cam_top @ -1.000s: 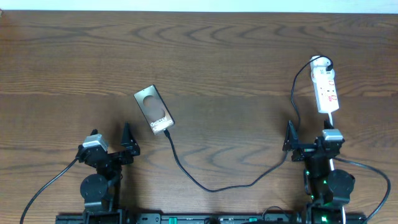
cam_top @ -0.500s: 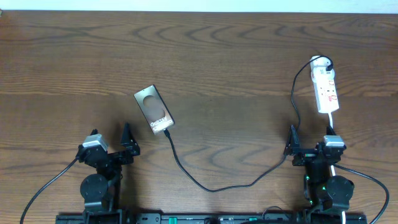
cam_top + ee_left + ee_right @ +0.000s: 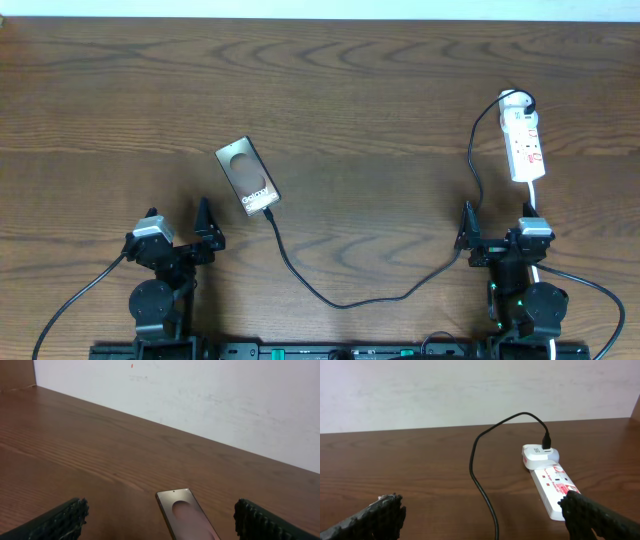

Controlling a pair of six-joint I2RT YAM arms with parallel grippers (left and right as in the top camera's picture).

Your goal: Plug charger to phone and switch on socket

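At the table's [image 3: 350, 90] near edge the left hand [image 3: 178, 228] and right hand [image 3: 497, 232] stand spread, empty. Farther off, the charger [image 3: 340, 303] meets the phone [image 3: 247, 176]; its tip is too small to judge. The socket [image 3: 523, 145] lies far right, switch indistinct.

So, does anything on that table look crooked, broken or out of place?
Nothing broken or spilled. The phone just lies crooked, turned diagonally on the table, while the socket sits nearly straight. The charger cable sags loosely between them.
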